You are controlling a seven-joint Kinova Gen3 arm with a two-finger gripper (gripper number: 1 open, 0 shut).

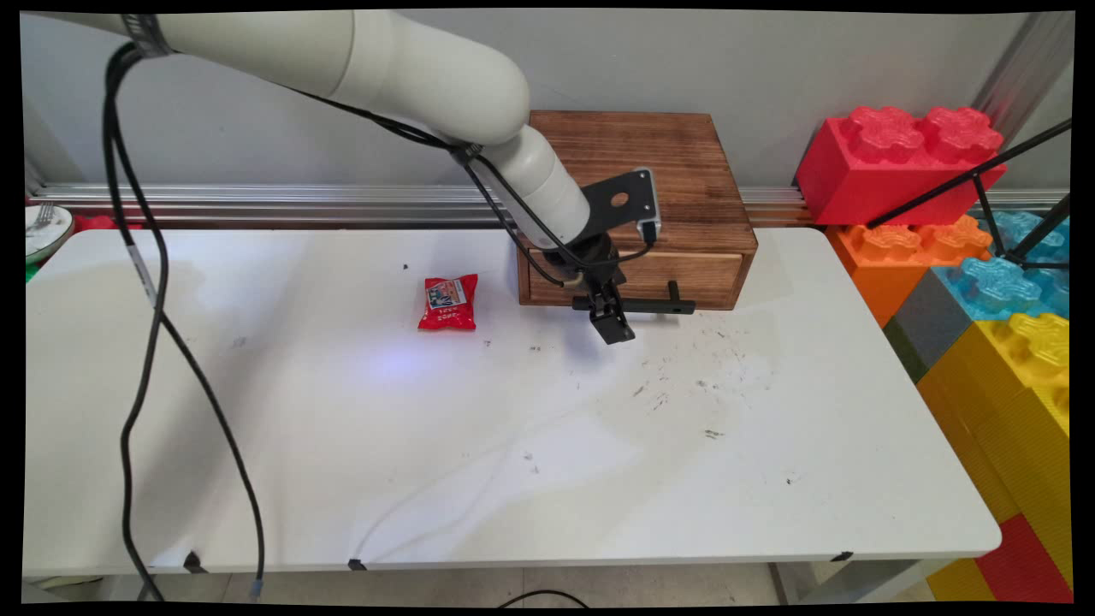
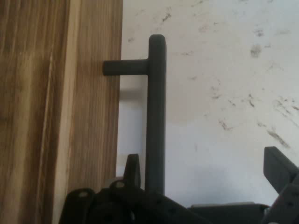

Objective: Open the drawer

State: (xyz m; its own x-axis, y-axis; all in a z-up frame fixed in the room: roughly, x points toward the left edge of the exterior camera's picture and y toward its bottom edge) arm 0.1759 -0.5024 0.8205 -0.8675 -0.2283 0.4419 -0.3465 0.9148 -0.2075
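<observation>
A wooden drawer box (image 1: 676, 184) stands at the table's back edge, its drawer front (image 1: 697, 275) flush with the box. A black bar handle (image 1: 659, 306) sticks out from the drawer front. My gripper (image 1: 614, 325) hangs right at the handle's left part, pointing down. In the hand view the gripper (image 2: 204, 158) is open around the handle (image 2: 156, 112). One finger (image 2: 132, 169) lies between the bar and the wood (image 2: 88, 116); the other finger (image 2: 279, 167) stands well apart on the table side. A red snack packet (image 1: 448, 302) lies flat to the left of the box.
Large toy bricks, red (image 1: 898, 162), orange (image 1: 907, 248), blue (image 1: 1018, 265) and yellow (image 1: 1018, 393), are stacked beyond the table's right edge. Black tripod legs (image 1: 984, 184) cross them. A plate with a fork (image 1: 41, 227) sits at the far left. Black cables (image 1: 145, 282) hang on the left.
</observation>
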